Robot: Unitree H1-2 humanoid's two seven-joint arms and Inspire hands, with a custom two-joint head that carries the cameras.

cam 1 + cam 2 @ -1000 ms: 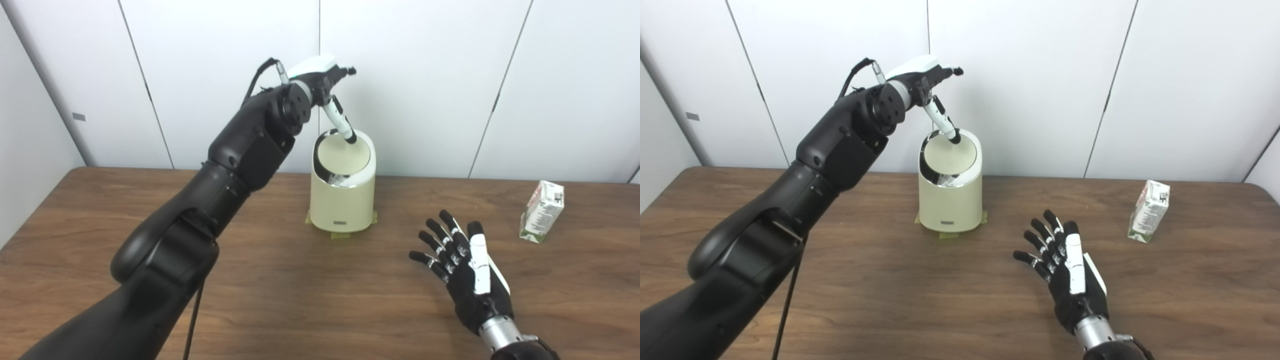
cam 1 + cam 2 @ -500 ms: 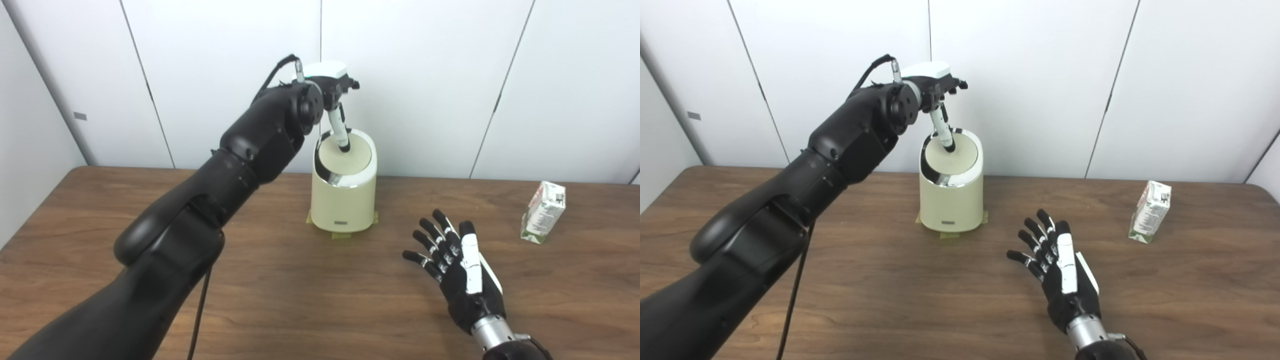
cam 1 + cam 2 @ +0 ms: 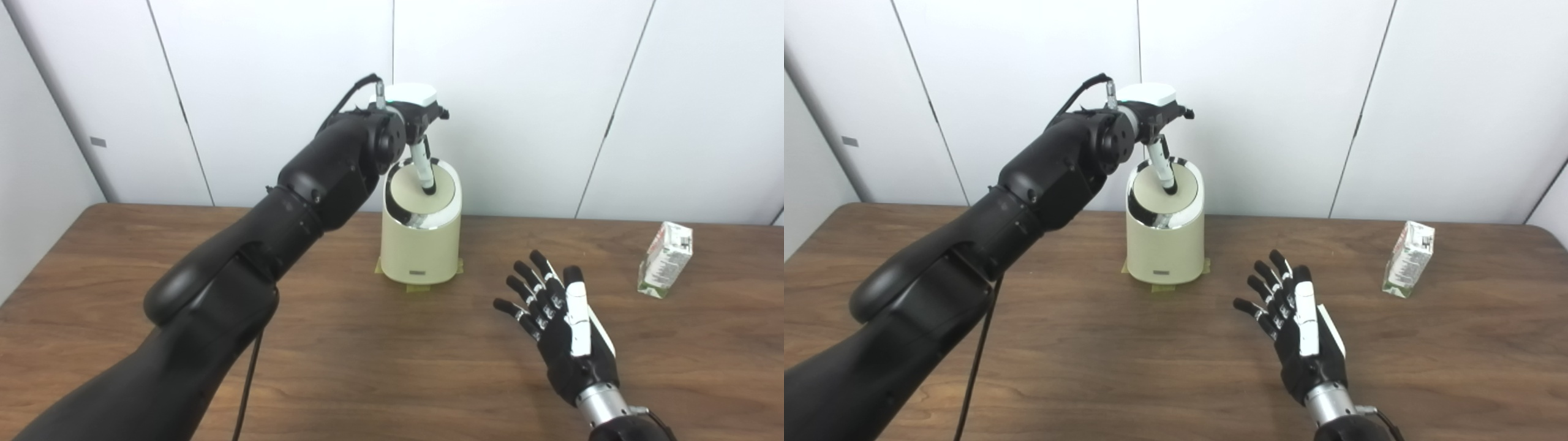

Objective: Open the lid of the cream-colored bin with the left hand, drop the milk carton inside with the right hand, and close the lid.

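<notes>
Green-white milk carton (image 3: 664, 258) upright, top tilted slightly right

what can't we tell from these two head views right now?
- Inside of the cream bin: hidden in both eye views by its lid.
- Left hand: one finger points down at the lid; the arm and wrist cover the rest, and contact is unclear.
- Milk carton: print too small to read.
- Right hand: seen open, back mostly hidden.
</notes>
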